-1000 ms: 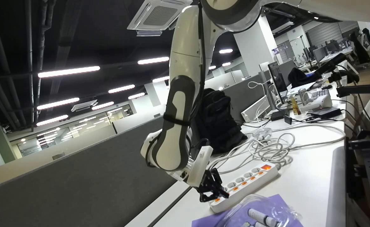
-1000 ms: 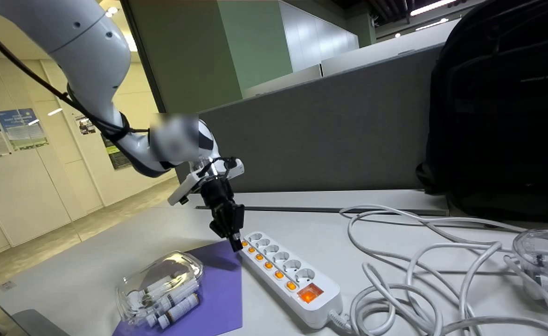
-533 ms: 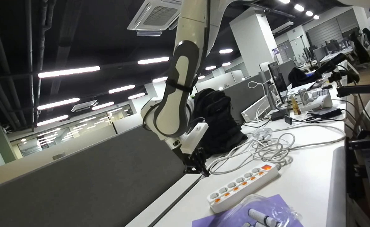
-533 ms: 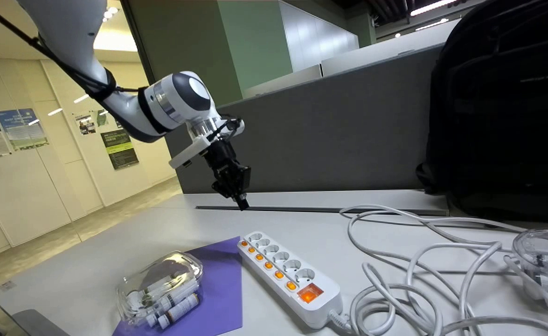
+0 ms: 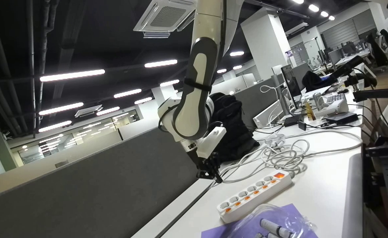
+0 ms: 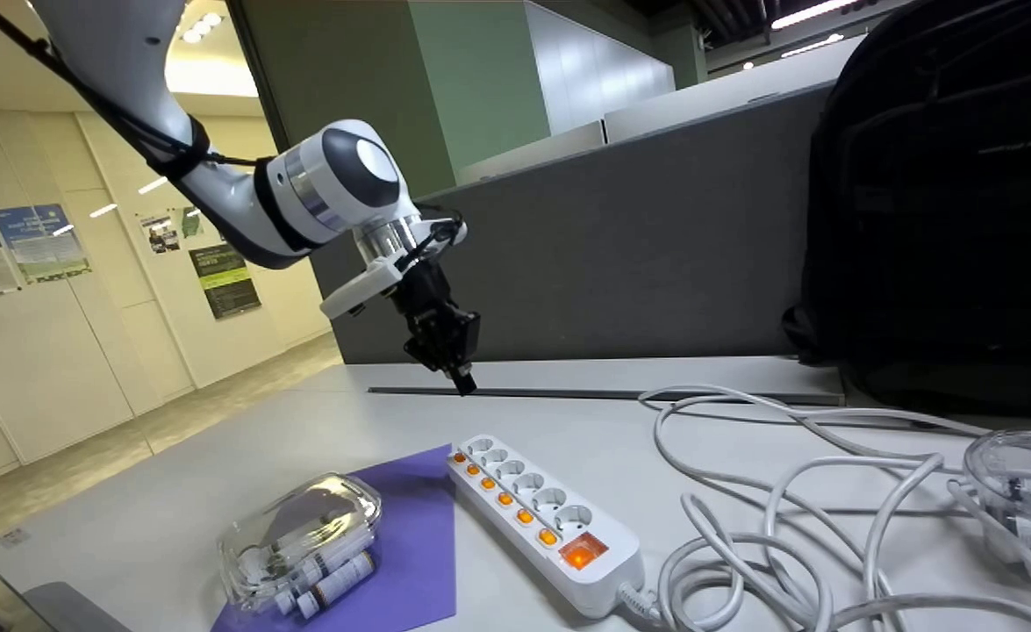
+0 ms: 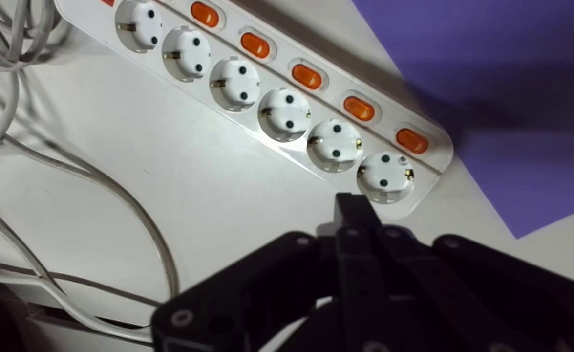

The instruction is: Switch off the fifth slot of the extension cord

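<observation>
Overhead, lights (image 5: 72,75) glow — the white desk (image 6: 612,448) bears the extension cord (image 6: 537,522), end effector (image 7: 357,210) above, jaws together.

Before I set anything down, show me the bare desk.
In an exterior view, bare desk lies between the extension cord and the white cables, and left of the clear container overlapping the purple sheet. Crowded: where those cables coil.

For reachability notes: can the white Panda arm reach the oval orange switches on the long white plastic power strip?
Probably yes: its shut jaws hang clear of the power strip, with nothing visible blocking the orange switches.
</observation>
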`<action>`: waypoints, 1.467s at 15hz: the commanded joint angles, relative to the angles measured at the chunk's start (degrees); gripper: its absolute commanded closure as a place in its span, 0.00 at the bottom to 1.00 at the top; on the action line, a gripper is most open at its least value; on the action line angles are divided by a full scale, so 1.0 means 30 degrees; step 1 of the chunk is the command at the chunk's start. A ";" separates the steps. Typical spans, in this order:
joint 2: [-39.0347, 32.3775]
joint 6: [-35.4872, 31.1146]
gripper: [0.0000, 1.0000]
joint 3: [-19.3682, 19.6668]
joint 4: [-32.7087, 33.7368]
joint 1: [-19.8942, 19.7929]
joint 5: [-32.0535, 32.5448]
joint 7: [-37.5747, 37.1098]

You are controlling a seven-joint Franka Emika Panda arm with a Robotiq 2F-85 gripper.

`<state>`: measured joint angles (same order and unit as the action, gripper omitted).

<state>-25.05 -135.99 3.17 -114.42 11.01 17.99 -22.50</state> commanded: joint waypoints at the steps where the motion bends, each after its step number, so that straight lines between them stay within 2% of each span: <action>1: 0.0215 -0.2143 1.00 0.0503 -0.0852 0.0273 0.0737 -0.1049; 5: 0.0129 -0.4810 1.00 0.1558 -0.1942 0.0862 0.1870 -0.2179; 8: 0.0116 -0.5695 1.00 0.2161 -0.2786 0.1287 0.2126 -0.2574; 14: 0.0141 -0.6077 1.00 0.2739 -0.3793 0.1946 0.2004 -0.2688; 22: -0.0530 -0.5766 1.00 0.2258 -0.3894 0.1822 0.1114 -0.2067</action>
<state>-26.57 -153.23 10.10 -125.55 16.23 22.19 -28.16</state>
